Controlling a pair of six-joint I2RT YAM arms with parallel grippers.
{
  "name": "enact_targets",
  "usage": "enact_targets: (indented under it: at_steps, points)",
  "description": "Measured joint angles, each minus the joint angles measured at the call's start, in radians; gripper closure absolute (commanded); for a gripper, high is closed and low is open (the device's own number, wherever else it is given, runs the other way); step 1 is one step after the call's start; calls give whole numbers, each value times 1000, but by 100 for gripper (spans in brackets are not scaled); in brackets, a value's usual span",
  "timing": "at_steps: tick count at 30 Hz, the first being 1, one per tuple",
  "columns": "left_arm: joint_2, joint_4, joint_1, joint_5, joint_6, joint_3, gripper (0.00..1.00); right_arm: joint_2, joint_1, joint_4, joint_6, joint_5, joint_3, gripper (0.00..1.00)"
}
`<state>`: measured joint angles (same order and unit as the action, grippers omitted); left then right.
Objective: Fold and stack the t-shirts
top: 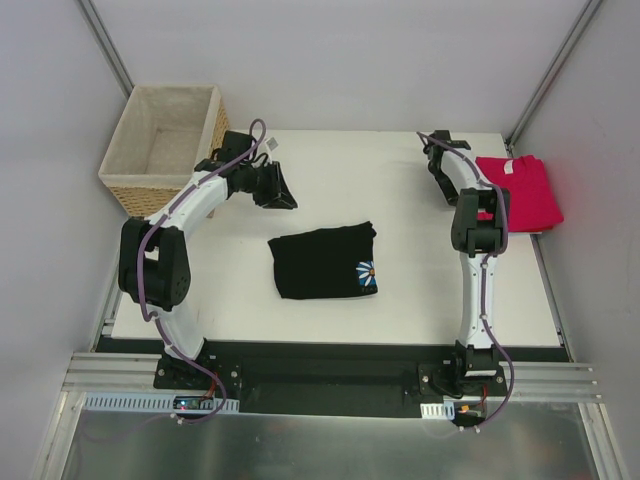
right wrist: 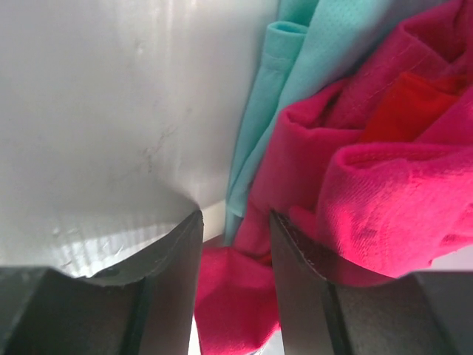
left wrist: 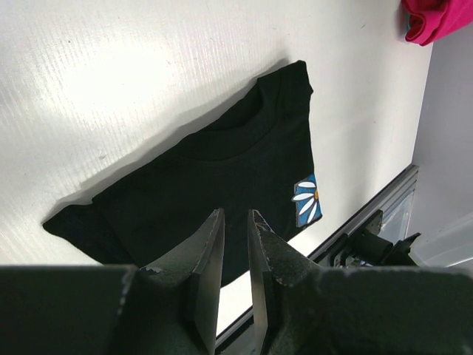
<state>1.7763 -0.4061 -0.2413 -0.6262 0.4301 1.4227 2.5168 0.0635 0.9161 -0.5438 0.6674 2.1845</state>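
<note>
The pinkish-red t-shirt (top: pixel 520 190) is seen just ahead of the nearer right hand (right wrist: pixel 235 244), whose fingers are held apart and empty, while the folded black t-shirt (top: pixel 322 262) is spread on the counter (top: pixel 400 170) beyond the narrowly parted, empty left hand (left wrist: pixel 235 214).

Jaws slightly apart on left arm (top: pixel 200 195), wider on right arm (top: pixel 472 290).

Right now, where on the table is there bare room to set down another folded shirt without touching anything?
Free: the far middle of the table, between the left gripper and the right gripper; also the patch between the black shirt and the right arm. Crowded: the far right corner, where the pink shirt lies by the right gripper.
</note>
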Motion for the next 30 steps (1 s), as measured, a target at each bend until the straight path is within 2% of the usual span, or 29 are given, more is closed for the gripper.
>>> enact_targets:
  at_steps: [8, 15, 19, 23, 27, 29, 30]
  points:
    - [2, 0, 7, -3, 0, 4, 82, 19, 0, -26, -38, 74, -2, 55]
    - [3, 0, 13, -5, 0, 10, 82, 33, 0, -47, -68, 113, -5, 62]
    - [3, 0, 21, -16, 0, 11, 82, 39, -3, -53, -79, 115, -6, 79]
    - [3, 0, 27, -21, 0, 11, 82, 47, -13, -52, -82, 112, -6, 88]
    - [3, 0, 34, -22, 1, 11, 82, 47, -16, -49, -78, 111, -5, 91]
    - [3, 0, 34, -22, 1, 11, 82, 47, -16, -48, -73, 111, -5, 100]
    - [3, 0, 34, -22, 1, 11, 82, 46, -16, -48, -70, 112, -5, 99]
